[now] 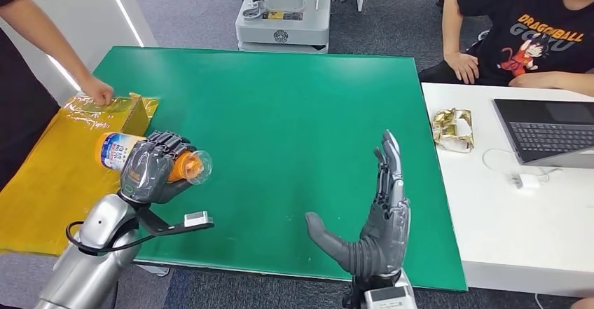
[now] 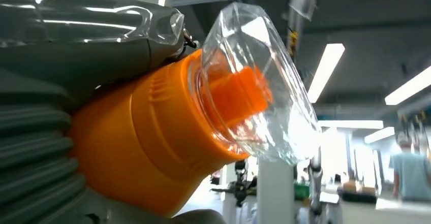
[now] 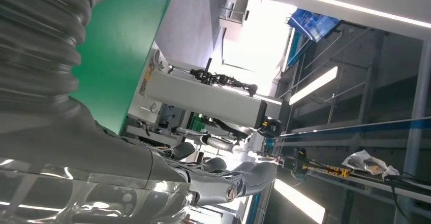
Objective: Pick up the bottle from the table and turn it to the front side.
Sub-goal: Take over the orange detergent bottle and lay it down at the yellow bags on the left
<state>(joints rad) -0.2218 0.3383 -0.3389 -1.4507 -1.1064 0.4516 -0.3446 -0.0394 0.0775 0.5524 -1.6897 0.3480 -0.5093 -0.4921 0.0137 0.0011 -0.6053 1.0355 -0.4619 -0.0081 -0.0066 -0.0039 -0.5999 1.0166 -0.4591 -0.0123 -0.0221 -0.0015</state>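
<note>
Head view: one bottle (image 1: 133,156), orange-bodied with a white-and-blue label and a clear cap, is lying on its side in the left hand (image 1: 155,167), whose fingers are wrapping round its upper part; it is hovering over the left edge of the green bench (image 1: 280,106), cap end pointing toward the bench centre, label end out over one yellow sheet (image 1: 42,183) beside the bench. One right hand (image 1: 375,225) is standing over the bench's near edge, well apart from the bottle, fingers straight and spread, thumb out, holding nothing. One small yellow box (image 1: 133,113) is sitting just beyond the bottle, with a person's hand (image 1: 98,90) resting at it. One white desk (image 1: 504,204) is adjoining the bench's right side, carrying one laptop (image 1: 550,130) and one gold crumpled wrapper (image 1: 452,128); a second person is sitting behind it. Left wrist view: the one bottle is showing close up, its orange neck and clear faceted cap (image 2: 254,87) projecting past the grey fingers that are clasping it. Right wrist view: the right hand's dark fingers (image 3: 223,176) are extending with nothing between them, the bench lying behind. Progress, as judged: the pick-up appears done, the bottle being clear of the bench; turning it so the front faces forward appears to be what is left.
</note>
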